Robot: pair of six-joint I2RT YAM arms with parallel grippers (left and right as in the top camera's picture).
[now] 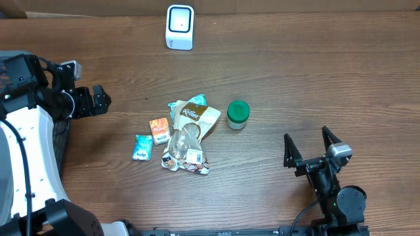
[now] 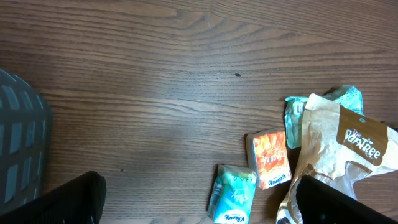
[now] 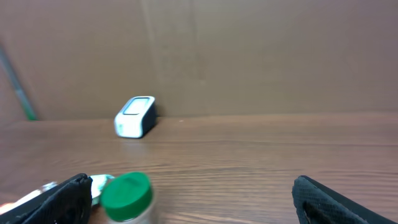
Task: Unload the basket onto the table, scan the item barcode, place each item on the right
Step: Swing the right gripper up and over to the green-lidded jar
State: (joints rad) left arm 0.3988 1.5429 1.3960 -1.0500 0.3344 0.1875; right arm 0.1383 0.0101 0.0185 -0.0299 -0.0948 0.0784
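Observation:
A white barcode scanner (image 1: 180, 26) stands at the table's far edge, and shows in the right wrist view as the scanner (image 3: 135, 116). Mid-table lies a pile of items: a brown snack bag (image 1: 193, 121), an orange packet (image 1: 159, 128), a teal packet (image 1: 142, 147) and a green-lidded jar (image 1: 238, 113). My left gripper (image 1: 102, 100) hangs open left of the pile, holding nothing; its view shows the teal packet (image 2: 233, 193) and orange packet (image 2: 270, 158) between its fingers' line. My right gripper (image 1: 308, 144) is open and empty, right of the jar (image 3: 126, 196).
A grey slotted basket (image 2: 18, 143) sits at the table's left edge under the left arm. A cardboard wall (image 3: 249, 50) backs the table behind the scanner. Bare wood lies between the pile and the scanner.

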